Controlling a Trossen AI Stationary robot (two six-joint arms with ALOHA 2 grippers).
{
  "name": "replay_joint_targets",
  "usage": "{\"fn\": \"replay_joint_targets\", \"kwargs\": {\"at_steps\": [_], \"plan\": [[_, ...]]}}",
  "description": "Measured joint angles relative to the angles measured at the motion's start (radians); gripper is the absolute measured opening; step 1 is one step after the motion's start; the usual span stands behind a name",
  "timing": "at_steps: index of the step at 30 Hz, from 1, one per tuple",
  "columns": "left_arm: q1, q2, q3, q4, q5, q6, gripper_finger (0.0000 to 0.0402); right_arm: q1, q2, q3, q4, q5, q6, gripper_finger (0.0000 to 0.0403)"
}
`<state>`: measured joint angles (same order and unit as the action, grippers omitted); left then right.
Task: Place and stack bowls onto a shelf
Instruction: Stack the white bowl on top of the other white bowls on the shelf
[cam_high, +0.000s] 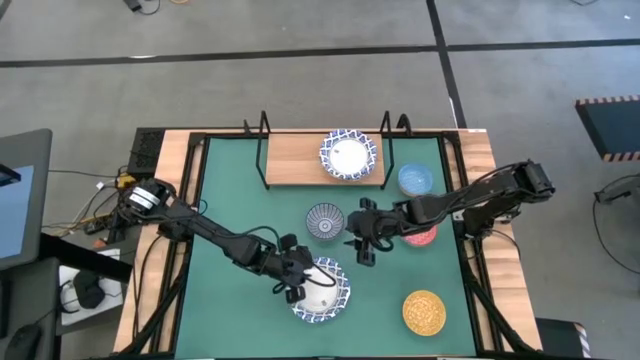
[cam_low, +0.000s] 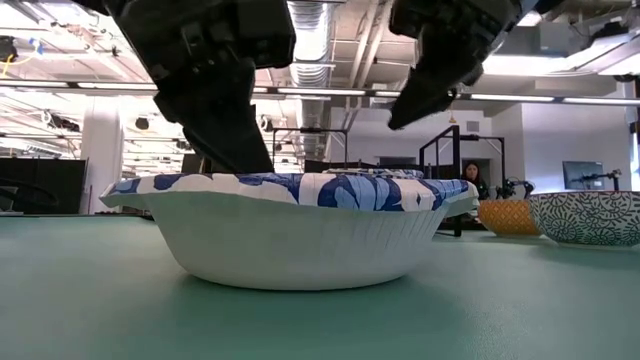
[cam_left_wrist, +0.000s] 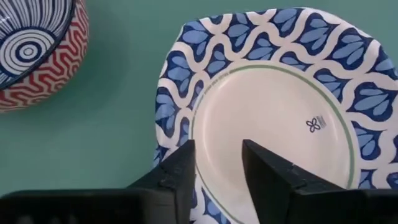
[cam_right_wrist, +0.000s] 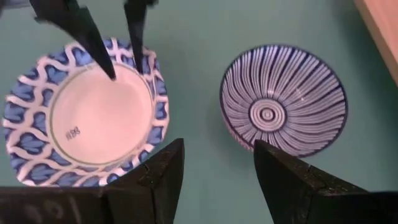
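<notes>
A wide blue-and-white bowl (cam_high: 322, 292) (cam_low: 300, 230) (cam_left_wrist: 280, 106) (cam_right_wrist: 81, 118) sits on its base on the green mat. My left gripper (cam_high: 300, 283) (cam_left_wrist: 217, 155) is open and lowered over this bowl's edge. One finger stands over the patterned rim, the other over the white centre. My right gripper (cam_high: 362, 248) (cam_right_wrist: 217, 155) is open and hovers above the mat between this bowl and the grey-blue striped bowl (cam_high: 326, 222) (cam_right_wrist: 283, 99). Another wide bowl (cam_high: 348, 155) rests on the wooden shelf (cam_high: 295, 160). My left gripper reaches down at a slant from the table's left onto the wide bowl's rim (cam_left_wrist: 177, 134). Its open fingers (cam_left_wrist: 183, 165) stand close over the rim and the inner wall. I cannot tell whether they touch the bowl, which sits flat on the mat.
A light blue bowl (cam_high: 415, 180) stands right of the shelf. A red bowl (cam_high: 422, 236) is partly under my right arm. A yellow-gold bowl (cam_high: 424, 312) (cam_low: 505, 215) sits near the mat's near right corner. Black wire posts (cam_high: 263, 125) rise at the shelf's ends.
</notes>
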<state>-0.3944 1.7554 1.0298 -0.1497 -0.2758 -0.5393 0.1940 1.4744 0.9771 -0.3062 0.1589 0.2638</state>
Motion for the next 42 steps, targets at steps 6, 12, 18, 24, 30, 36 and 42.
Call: {"fn": "replay_joint_targets", "kwargs": {"at_steps": [6,12,18,24,30,36,42], "plan": [[0.007,0.0,0.0,-0.024,0.009,-0.022,0.0041,0.0,0.002,-0.002,-0.011,0.0,0.0,0.0219],[0.008,0.0,0.0,-0.025,0.037,-0.014,0.0003,0.0,0.002,-0.002,-0.012,0.0,0.0,0.0219],[0.01,0.0,0.0,-0.039,-0.013,-0.005,0.0001,0.001,0.002,-0.002,-0.012,0.0,0.0,0.0219],[0.008,-0.003,0.03,-0.042,-0.099,0.036,0.0027,0.001,0.002,-0.002,-0.014,0.0,0.0,0.0219],[0.014,-0.003,0.018,-0.059,-0.106,0.057,0.0111,0.001,0.002,-0.002,-0.014,0.0,0.0,0.0219],[0.031,-0.003,-0.036,-0.059,-0.105,-0.001,0.0175,0.005,0.002,-0.002,-0.014,0.0,0.004,0.0219],[0.041,-0.003,-0.064,-0.063,-0.074,-0.028,0.0141,0.017,0.002,-0.002,0.002,0.003,0.009,0.0219]]}}
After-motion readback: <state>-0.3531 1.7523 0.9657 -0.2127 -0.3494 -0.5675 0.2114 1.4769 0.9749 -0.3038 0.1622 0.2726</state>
